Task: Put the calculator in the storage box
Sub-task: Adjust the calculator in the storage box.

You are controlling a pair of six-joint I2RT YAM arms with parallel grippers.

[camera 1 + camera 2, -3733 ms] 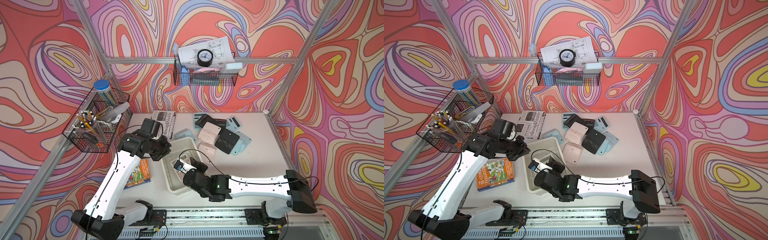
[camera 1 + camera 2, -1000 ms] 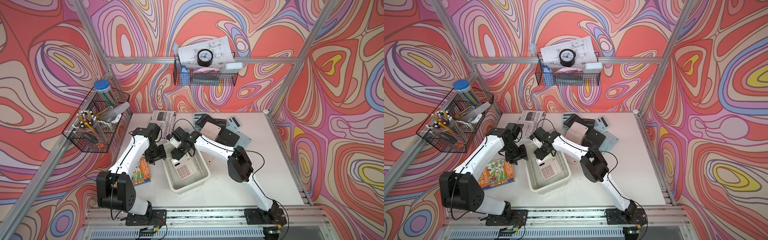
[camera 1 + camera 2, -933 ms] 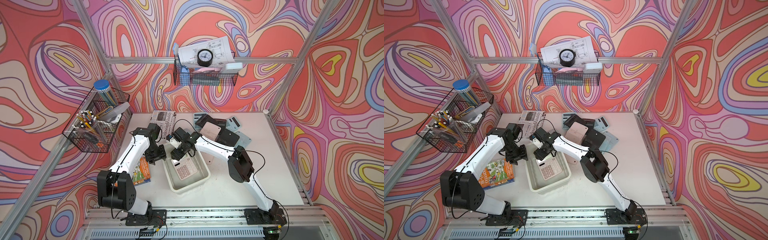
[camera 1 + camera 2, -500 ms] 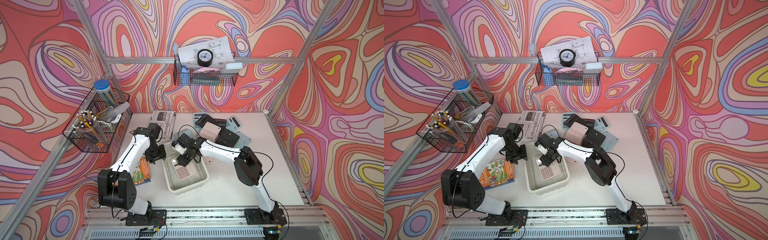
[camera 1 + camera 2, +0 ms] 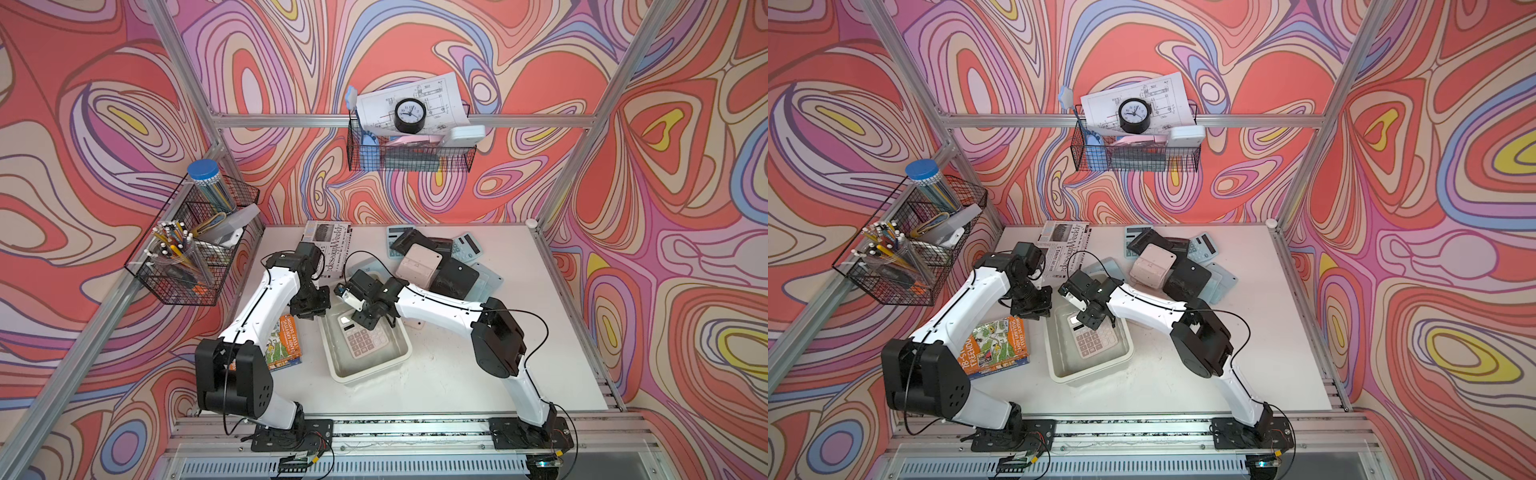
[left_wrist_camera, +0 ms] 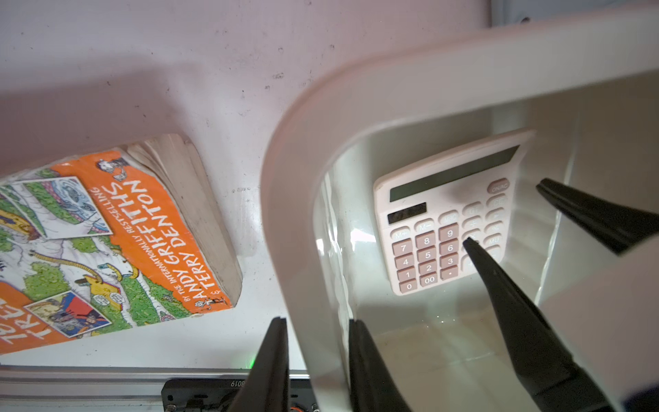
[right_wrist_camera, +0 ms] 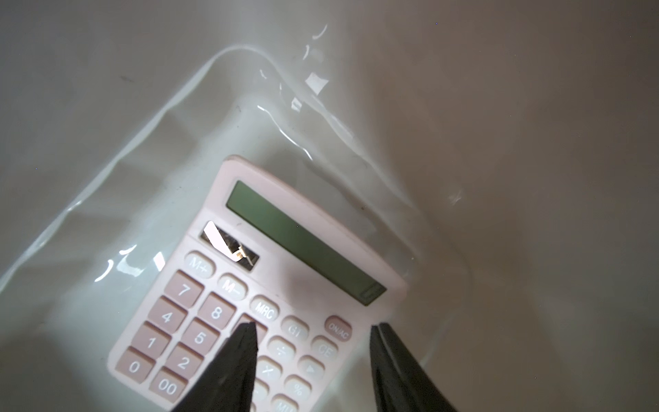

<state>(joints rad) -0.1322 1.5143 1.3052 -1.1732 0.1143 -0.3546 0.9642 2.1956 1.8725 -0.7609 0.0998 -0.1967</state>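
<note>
Down on the floor of the box point(image 5: 361, 368) the calculator point(image 5: 365, 340) lies flat, keys up, display end toward the far side of the table. The right gripper point(image 7: 313, 330) hangs just over it with its jaws apart and nothing between them; one fingertip is above the keys, the other out past the calculator's long edge. The left gripper point(image 6: 317, 323) stands astride the box's wall, one finger outside and one inside, drawn in close. Whether it actually pinches the wall I cannot tell.

To my eye the calculator is a light, stiff plastic slab with a smooth shell, likely to skate on that glossy floor if nudged. The keys would give under a fingertip and the display looks the easiest part to scratch. I'd take it across its two long edges, about the middle of the keypad. Lying flat, it offers little edge to catch.
</note>
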